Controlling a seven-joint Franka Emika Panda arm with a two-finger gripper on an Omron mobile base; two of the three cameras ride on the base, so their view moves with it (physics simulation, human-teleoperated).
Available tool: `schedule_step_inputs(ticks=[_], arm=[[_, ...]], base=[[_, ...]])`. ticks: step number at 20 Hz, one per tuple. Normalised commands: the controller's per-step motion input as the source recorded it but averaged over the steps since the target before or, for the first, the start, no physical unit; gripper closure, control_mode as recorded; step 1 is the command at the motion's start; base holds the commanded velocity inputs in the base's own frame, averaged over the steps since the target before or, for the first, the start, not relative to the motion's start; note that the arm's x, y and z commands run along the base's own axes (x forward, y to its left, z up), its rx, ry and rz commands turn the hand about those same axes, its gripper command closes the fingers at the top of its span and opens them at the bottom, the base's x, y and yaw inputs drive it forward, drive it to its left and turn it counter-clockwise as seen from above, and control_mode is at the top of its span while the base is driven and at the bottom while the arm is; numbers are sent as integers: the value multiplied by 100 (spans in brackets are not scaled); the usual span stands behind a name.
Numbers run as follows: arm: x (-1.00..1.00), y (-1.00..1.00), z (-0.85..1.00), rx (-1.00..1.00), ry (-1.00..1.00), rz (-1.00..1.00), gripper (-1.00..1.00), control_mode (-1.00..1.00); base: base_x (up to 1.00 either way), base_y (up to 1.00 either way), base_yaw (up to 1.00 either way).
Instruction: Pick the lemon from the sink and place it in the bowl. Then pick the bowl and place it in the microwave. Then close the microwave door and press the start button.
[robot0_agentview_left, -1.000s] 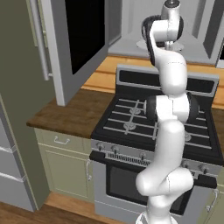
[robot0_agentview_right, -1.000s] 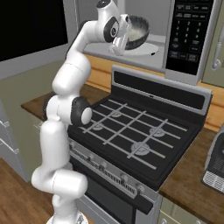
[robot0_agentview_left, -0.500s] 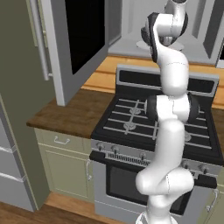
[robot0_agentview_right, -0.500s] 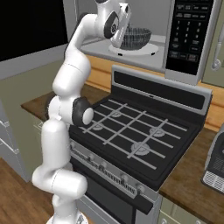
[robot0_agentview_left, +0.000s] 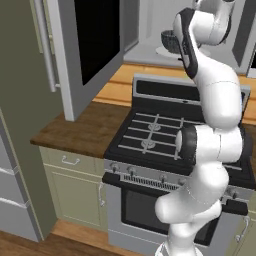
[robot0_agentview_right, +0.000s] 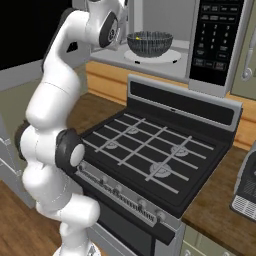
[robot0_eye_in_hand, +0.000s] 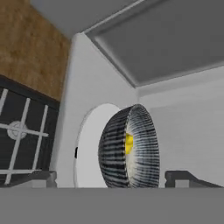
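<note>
The dark grey ribbed bowl (robot0_agentview_right: 150, 44) stands on the white turntable plate (robot0_agentview_right: 170, 57) inside the open microwave (robot0_agentview_right: 215, 40), with the yellow lemon (robot0_agentview_right: 136, 37) lying in it. In the hand view the bowl (robot0_eye_in_hand: 118, 153) is seen from the side on the plate (robot0_eye_in_hand: 89, 144), with the lemon (robot0_eye_in_hand: 129, 143) showing past its rim. My gripper (robot0_eye_in_hand: 113, 178) is open, its fingertips (robot0_eye_in_hand: 41, 177) set wide apart, drawn back from the bowl and touching nothing. The microwave door (robot0_agentview_left: 95, 45) is swung wide open to the left. The sink is out of view.
Below the microwave is the black gas stove (robot0_agentview_right: 150, 150) with its raised back panel (robot0_agentview_left: 185, 95). Wooden counter (robot0_agentview_left: 85, 127) runs to the stove's left under the open door. A grey appliance (robot0_agentview_right: 247, 190) stands on the counter at the right.
The gripper has opened and let go of the bowl, which now rests on the turntable plate. The hand has drawn back out of the microwave toward the left.
</note>
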Motion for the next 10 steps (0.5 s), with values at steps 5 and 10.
schedule_step_inputs(ticks=[5, 10], arm=[[-100, 40, -56, 10, -68, 11, -100, -100], [-100, 27, 0, 10, -51, 7, -100, -100]], base=[[0, 0, 0], [0, 0, 0]])
